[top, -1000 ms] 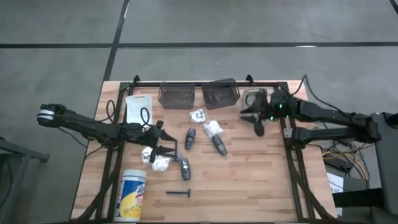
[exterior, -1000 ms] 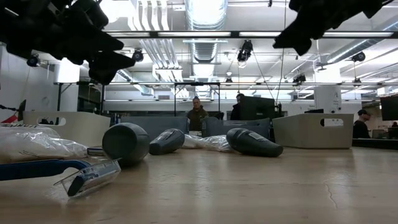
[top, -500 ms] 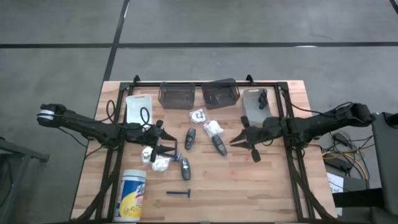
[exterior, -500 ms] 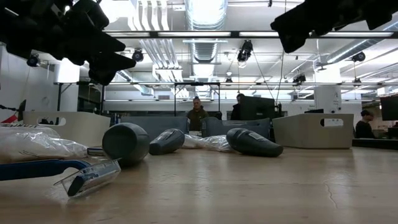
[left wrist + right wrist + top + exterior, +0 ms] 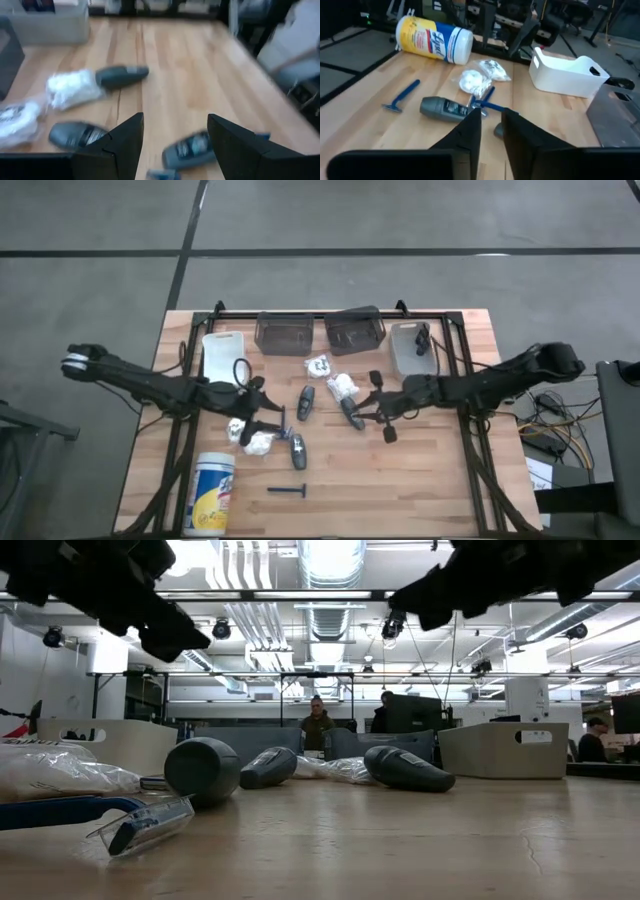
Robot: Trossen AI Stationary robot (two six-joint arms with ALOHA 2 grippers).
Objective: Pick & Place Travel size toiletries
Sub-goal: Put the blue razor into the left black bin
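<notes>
Two claws over desk (image 5: 430, 480), both empty. Right claw (image 5: 379, 408) nearly closed, hanging just beside dark tube (image 5: 350, 411), probably lining up for grasp. Left claw (image 5: 272, 420) open near white packet (image 5: 259, 442). Other tubes, blue razor (image 5: 290, 491) scattered between and below claws.

From my station both arms read as dark, near-black jointed tubes; the left arm (image 5: 150, 385) carries a white-capped joint at its outer end; a thin black cable loops beside it, just behind the left gripper (image 5: 268, 421); the right arm (image 5: 500, 378) is bulkier at its elbow; the right gripper (image 5: 378, 407) has two flat, matte black, broad-edged fingers (image 5: 465, 135).
</notes>
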